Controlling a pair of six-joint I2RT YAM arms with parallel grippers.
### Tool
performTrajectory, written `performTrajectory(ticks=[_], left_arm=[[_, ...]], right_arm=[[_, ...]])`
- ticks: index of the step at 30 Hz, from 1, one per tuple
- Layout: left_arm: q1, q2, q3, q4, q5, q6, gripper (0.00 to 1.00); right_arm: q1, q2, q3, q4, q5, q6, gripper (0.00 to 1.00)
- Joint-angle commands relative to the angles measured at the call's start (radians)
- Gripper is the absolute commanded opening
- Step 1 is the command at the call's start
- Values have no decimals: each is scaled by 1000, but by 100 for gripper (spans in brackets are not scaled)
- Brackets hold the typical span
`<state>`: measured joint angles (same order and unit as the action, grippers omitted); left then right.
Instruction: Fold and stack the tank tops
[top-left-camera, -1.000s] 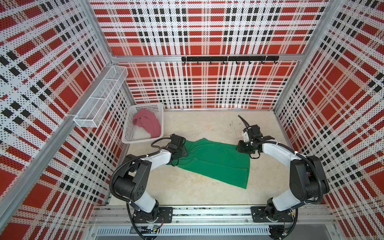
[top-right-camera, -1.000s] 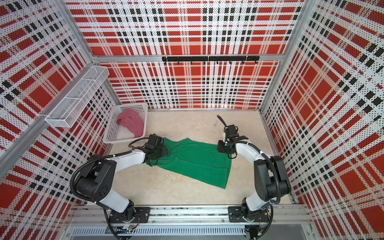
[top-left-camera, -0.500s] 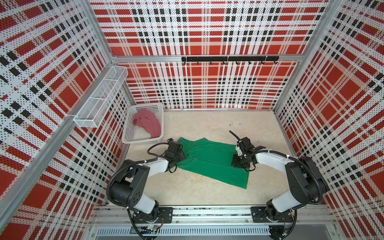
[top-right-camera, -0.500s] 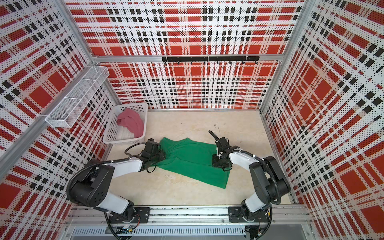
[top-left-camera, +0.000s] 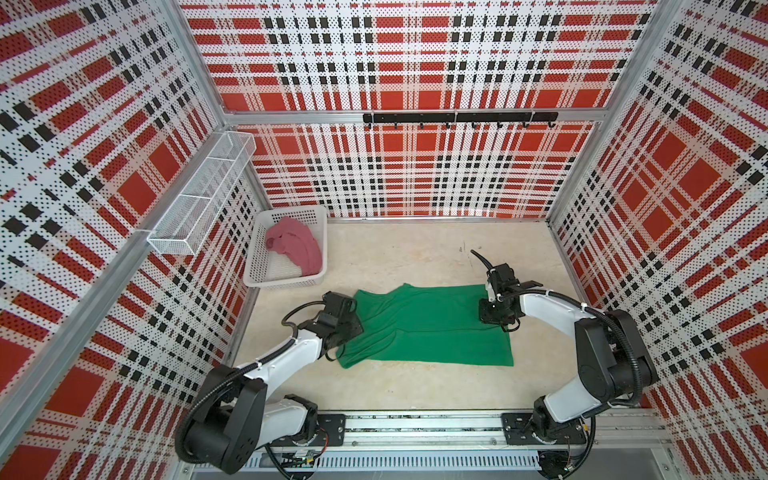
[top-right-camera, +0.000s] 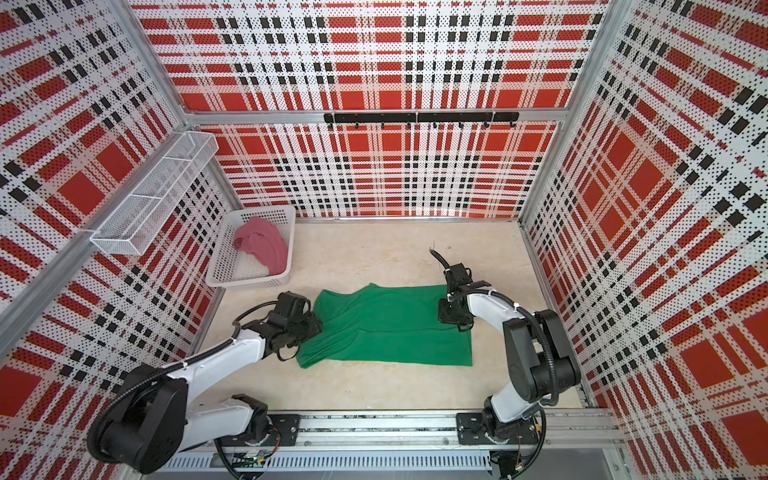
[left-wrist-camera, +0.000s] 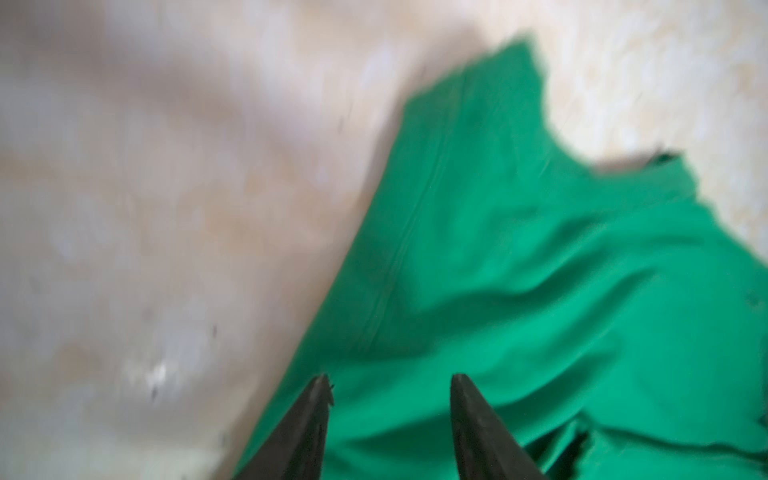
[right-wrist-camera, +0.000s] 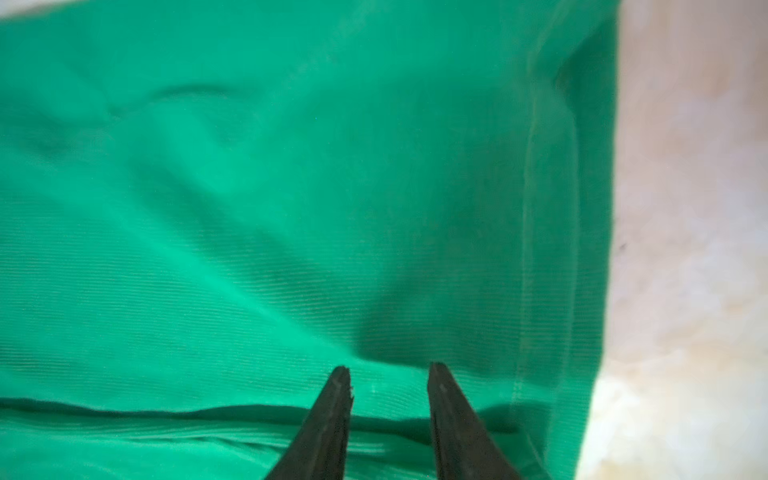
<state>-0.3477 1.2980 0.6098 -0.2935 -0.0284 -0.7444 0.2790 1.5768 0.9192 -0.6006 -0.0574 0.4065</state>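
L gripper: jaws parted, nothing pinched btw the tips as far as we can see. Tips sit low over the strap-end edge of the green tank top.

R gripper: jaws also parted, narrower gap, empty. It sits over the hem end, just beside a layered cloth edge.

Green top lies spread on the table, mid-workspace, btw the two arms. A crease runs along its length in both top views, so we judge one lengthwise fold is laid; not certain.

Pink tank top is bunched in the white basket, back-left, well apart from both grippers.

Left to do: finish the green folds, fetch + fold the pink, stack. We est. early stage.
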Motion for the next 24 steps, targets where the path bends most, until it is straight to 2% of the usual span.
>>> performTrajectory(ticks=[1, 4, 10, 18, 24], left_arm=[[10, 102, 125, -14, 18, 115, 51], [-6, 209, 188, 24, 26, 143, 50], [10, 353, 198, 134, 50, 158, 48], [72, 440, 247, 153, -19, 208, 48], [92, 418, 290, 106, -65, 251, 48]], right_arm=[[1, -42, 27, -60, 4, -39, 36], [10, -83, -4, -66, -25, -8, 36], [54, -127, -138, 42, -134, 108, 35], [17, -58, -192, 25, 4, 112, 33], [-5, -71, -146, 7, -14, 68, 34]])
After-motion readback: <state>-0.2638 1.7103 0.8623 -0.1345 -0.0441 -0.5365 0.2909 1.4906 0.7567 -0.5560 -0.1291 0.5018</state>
